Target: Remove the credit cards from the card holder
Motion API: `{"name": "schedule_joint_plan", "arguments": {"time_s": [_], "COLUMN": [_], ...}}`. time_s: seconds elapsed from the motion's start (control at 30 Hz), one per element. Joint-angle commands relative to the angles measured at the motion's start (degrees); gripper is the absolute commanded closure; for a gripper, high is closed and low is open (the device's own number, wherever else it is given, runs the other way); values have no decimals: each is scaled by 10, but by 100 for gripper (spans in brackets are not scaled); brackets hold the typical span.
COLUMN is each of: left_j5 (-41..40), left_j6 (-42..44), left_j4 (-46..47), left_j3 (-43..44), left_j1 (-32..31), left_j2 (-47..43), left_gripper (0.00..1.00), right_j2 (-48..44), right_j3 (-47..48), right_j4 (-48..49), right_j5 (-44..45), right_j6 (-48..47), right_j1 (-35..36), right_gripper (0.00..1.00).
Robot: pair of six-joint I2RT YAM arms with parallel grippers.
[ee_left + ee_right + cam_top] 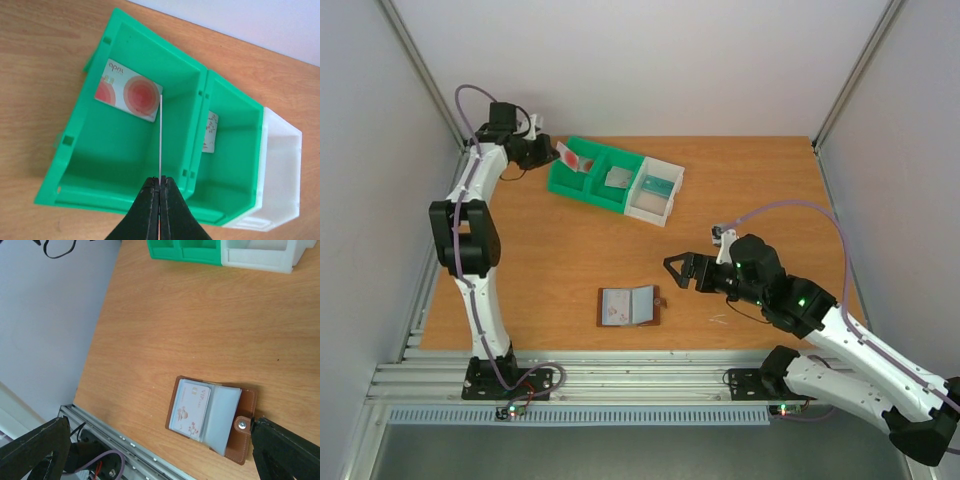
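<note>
1. The left gripper (160, 184) pinches a thin credit card (160, 140), seen edge-on, over the green bin (75, 150) ahead.
2. The right gripper (671, 272) is spread, with the open card holder (210, 417) ahead and below it on the wooden table (200, 325).
3. White walls (650, 60) enclose the table.

Bright, even light falls from above, leaving only soft, faint shadows on the table (570, 260). The white bin (287, 150) looks nearly washed out. Close to each wrist lens, the dark fingers (35, 450) blur slightly.

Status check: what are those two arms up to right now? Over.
Left gripper shut on a thin card over the green bin. Right gripper open near the wallet. Wallet open, printed card inside. Nothing in the way.
</note>
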Motion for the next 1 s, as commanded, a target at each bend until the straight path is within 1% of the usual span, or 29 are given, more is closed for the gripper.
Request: {"name": "schedule_joint_plan", "arguments": {"time_s": [0.0, 0.2, 0.57, 0.7, 0.77, 0.9, 0.97], "left_j5": [-3, -1, -28, -18, -16, -4, 6], "left_j6": [14, 9, 35, 37, 36, 39, 39], "left_j4": [18, 32, 46, 44, 49, 58, 58], "left_j3": [50, 86, 164, 201, 202, 204, 208], "left_j1": [-1, -11, -17, -17, -35, -37, -37], "left_j2": [35, 78, 153, 182, 189, 200, 204], "left_gripper": [100, 100, 100, 100, 100, 100, 100], "right_j2": [15, 47, 72, 84, 85, 89, 93], "right_j3": [37, 74, 84, 93, 89, 90, 91], "right_j4": [-19, -39, -33, -38, -36, -36, -34], "right_j5": [22, 34, 45, 46, 48, 48, 67], "right_j6": [-27, -49, -52, -52, -49, -48, -49], "right_j1": [3, 3, 3, 3, 3, 3, 3], "right_gripper": [2, 2, 1, 1, 2, 2, 1]}}
